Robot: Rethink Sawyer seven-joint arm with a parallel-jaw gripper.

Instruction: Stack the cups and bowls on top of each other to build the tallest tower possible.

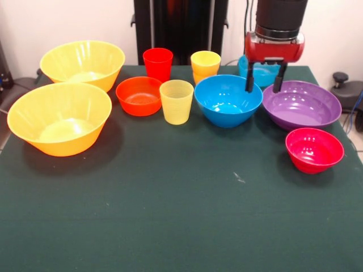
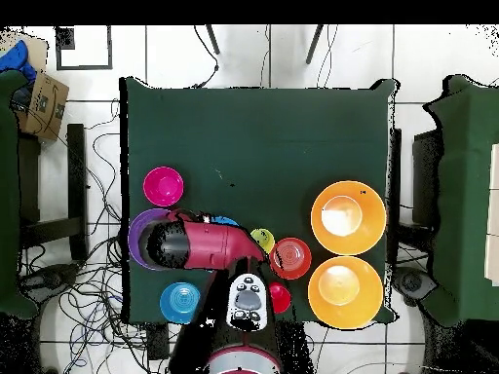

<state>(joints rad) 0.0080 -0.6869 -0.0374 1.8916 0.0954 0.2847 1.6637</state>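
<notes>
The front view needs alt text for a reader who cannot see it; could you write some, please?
An open gripper hangs between a blue bowl and a purple bowl on a green table. Two large yellow bowls, smaller bowls and four cups stand there, two of the cups nested.

The table [image 1: 170, 215] at the frame's bottom wears a matt dark green cloth, faintly specked. Every bowl looks like smooth glossy plastic: the purple bowl [image 1: 302, 104] and blue bowl [image 1: 228, 100] catch bright highlights. The pale yellow cup [image 1: 176, 101] is translucent, duller plastic. The gripper [image 1: 264, 85] housing is shiny red
</notes>
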